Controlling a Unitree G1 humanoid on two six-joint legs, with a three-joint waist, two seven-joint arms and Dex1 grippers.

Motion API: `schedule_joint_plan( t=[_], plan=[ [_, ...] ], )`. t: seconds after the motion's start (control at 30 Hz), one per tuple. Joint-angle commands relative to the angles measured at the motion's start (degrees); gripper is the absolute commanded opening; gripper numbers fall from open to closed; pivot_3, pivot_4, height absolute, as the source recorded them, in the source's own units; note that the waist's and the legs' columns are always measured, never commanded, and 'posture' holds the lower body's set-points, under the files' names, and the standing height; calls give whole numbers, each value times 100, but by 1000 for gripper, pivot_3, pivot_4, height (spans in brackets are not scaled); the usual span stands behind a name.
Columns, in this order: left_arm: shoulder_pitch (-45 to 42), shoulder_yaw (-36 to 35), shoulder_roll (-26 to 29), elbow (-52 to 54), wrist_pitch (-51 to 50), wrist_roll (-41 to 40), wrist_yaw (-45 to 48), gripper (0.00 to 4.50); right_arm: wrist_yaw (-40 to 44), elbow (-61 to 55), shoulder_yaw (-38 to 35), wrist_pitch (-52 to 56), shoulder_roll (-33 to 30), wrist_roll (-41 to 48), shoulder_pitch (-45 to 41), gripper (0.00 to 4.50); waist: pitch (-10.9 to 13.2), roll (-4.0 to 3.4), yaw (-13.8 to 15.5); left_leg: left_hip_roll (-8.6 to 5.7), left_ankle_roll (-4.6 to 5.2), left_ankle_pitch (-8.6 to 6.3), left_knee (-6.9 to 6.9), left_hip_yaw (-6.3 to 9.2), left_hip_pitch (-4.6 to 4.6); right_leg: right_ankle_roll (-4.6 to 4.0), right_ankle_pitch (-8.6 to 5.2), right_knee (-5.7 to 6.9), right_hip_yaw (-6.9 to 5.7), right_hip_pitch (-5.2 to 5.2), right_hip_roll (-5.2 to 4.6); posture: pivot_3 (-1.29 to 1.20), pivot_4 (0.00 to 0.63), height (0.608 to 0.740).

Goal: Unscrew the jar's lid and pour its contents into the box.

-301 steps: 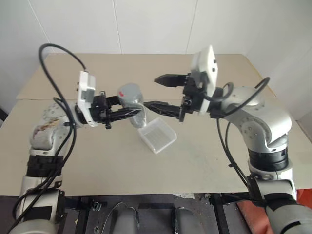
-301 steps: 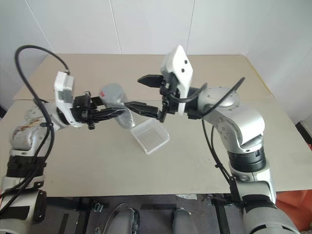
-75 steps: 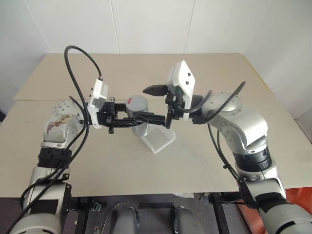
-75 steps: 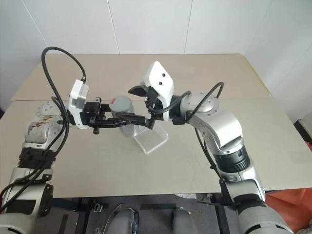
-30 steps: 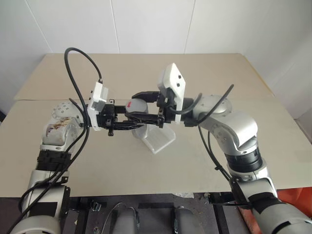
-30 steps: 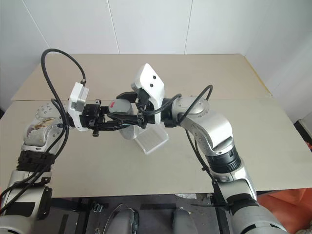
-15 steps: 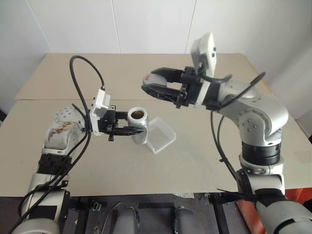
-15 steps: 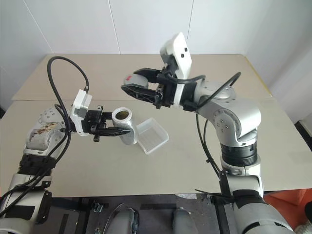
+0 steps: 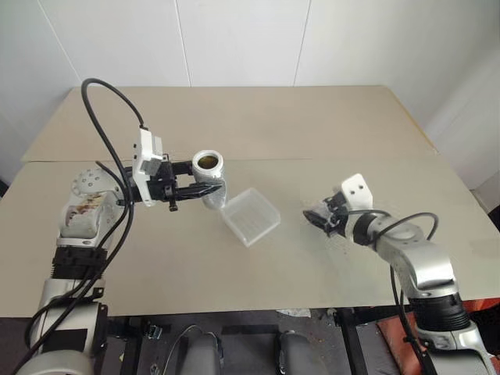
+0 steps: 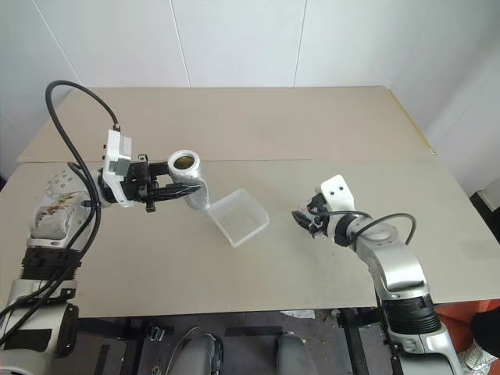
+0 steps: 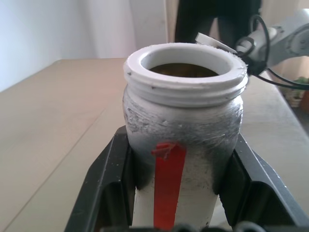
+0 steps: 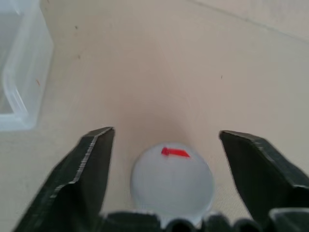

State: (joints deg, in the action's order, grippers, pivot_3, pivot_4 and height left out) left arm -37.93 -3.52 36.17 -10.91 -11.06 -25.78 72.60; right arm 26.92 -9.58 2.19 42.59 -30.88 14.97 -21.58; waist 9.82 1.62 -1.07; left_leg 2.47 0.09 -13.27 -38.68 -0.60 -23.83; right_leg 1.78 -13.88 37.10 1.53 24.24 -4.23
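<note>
Gripping the jar (image 9: 209, 176) around its body, the left gripper (image 9: 205, 190) has its black fingers clamped tight on both sides, holding it up above the table (image 9: 258, 117) on the left side of the scene, just left of the box (image 9: 250, 216). The jar's lid is off, so its white threaded mouth is open, and in the left wrist view you can see the contents (image 11: 189, 70) as a brownish patch down inside the neck, plus the red mark running down the silvery side between the fingers. The clear plastic box sits on the table near the middle, tilted a bit on the diagonal, with nothing in it that I can make out. Over on the right, the right gripper (image 10: 302, 221) is down low at the table with its jaws spread wide apart, not holding anything. The lid (image 12: 172, 180) lies on the tabletop right between those open fingers in the right wrist view, a round grey cap with a little red mark on top, touching neither finger.
</note>
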Motion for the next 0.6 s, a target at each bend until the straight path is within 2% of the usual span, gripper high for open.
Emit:
schedule_joint_plan(
  t=[0.03, 0.13, 0.27, 0.37, 0.43, 0.5, 0.6],
  plan=[
    [-126, 66, 0, 138, 558, 477, -372, 1913, 100, -208, -122, -41, -100, 3, 14, 4450, 0, 0, 20, 0, 0, 0, 0, 0, 0, 0, 0, -1, 0, -1, 0, 0, 150, 740],
    [-305, 304, -98, -71, 1545, 1536, -1255, 1913, 704, -1082, -647, 691, -479, 859, -183, 4450, 4, -4, 53, -3, 0, 0, -1, -1, -2, 0, 0, -1, 0, -1, -4, 0, 150, 740],
    [-831, 986, 10, -1050, 4116, 3731, -2872, 1913, 1315, -1672, -1149, 1689, -845, 2179, -600, 4450, 3, -2, 111, -4, 0, 0, -2, 5, 2, 0, 1, -3, -5, -11, -4, 0, 150, 740],
    [-1581, 1891, 330, -1708, 5851, 6124, -4806, 1913, 1673, -1790, -921, 1869, -1116, 2491, -753, 4450, 3, 2, 144, -3, 2, -1, 2, 5, 4, 0, 1, -12, -8, -16, -3, 0, 150, 740],
    [-2159, 2741, 575, -1806, 6172, 8069, -6707, 1913, 1768, -1769, -732, 1832, -1225, 2482, -874, 4450, 4, 3, 164, -8, 2, -2, 2, 5, -2, 1, 2, -14, -9, -12, -7, 0, 150, 740],
    [-2717, 3819, 732, -1766, 5776, 9961, -8524, 1913, 1821, -1696, -676, 1806, -1221, 2540, -1042, 4450, 4, 4, 175, -18, 2, -2, 2, 4, -9, 6, 2, -13, -7, -7, -17, 0, 150, 740],
    [-3096, 4677, 573, -1978, 4989, 11259, -9852, 1913, 1816, -1588, -770, 1821, -1134, 2720, -1311, 4450, 4, 4, 171, -32, 2, -2, 0, 2, -13, 20, 4, -11, -3, -4, -27, 0, 150, 740]
  ],
)
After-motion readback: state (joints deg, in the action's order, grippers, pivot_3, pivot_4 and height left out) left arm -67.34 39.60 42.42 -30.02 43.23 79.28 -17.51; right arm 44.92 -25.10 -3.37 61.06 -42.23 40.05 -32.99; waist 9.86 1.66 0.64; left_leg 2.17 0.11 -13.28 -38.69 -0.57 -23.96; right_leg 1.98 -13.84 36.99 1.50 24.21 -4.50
